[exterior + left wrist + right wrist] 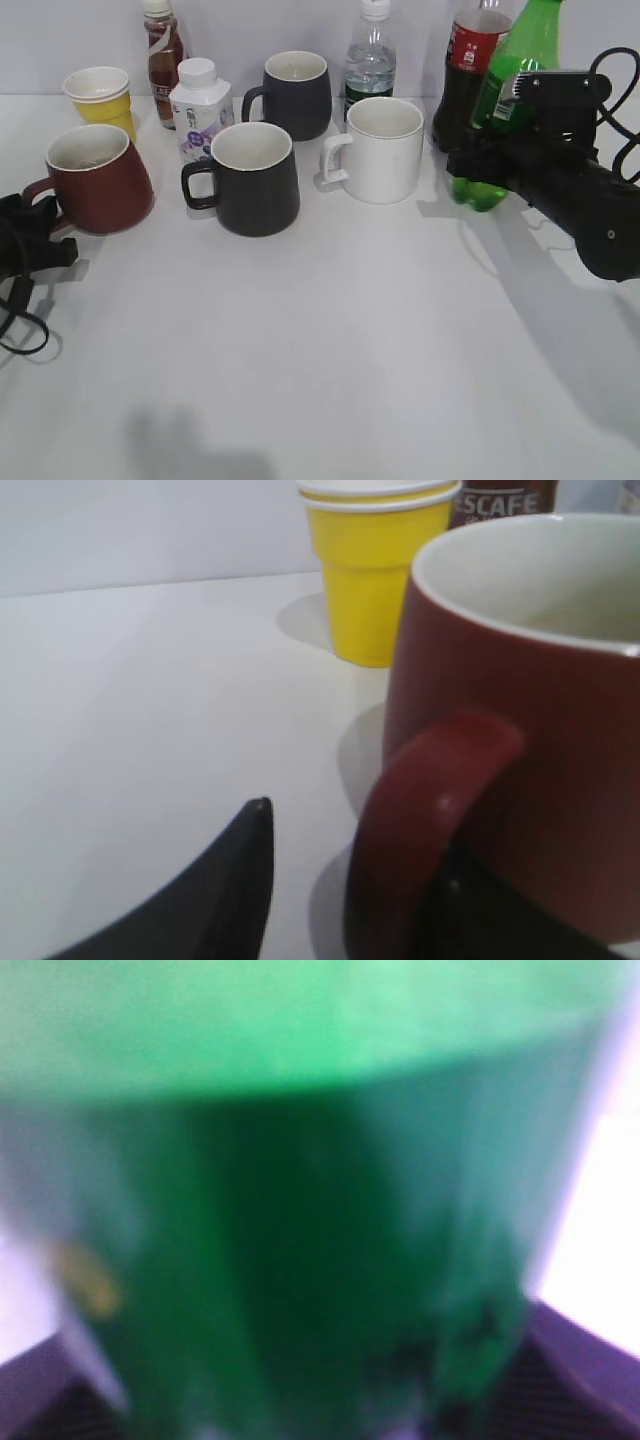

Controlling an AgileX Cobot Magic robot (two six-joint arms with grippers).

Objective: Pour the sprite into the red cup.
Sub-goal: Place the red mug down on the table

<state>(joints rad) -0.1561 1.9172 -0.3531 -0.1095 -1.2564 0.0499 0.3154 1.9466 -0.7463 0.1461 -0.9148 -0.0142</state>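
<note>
Even, bright, diffuse light fills the exterior view. The white counter [330,340] is nearly washed out, and soft grey shadows fall toward the camera and to the right of the mugs. A broad dim shadow lies under the right arm, and a faint smudge of shadow sits near the bottom edge. That view is fairly sharp, with mild softness.

In the left wrist view the red cup [520,750] is close and slightly soft; the yellow paper cup [375,575] behind it reads clearer, casting a pale shadow.

The right wrist view is heavily blurred: the sprite [300,1220] fills it as a green smear, with blown-out white at the right edge.
</note>
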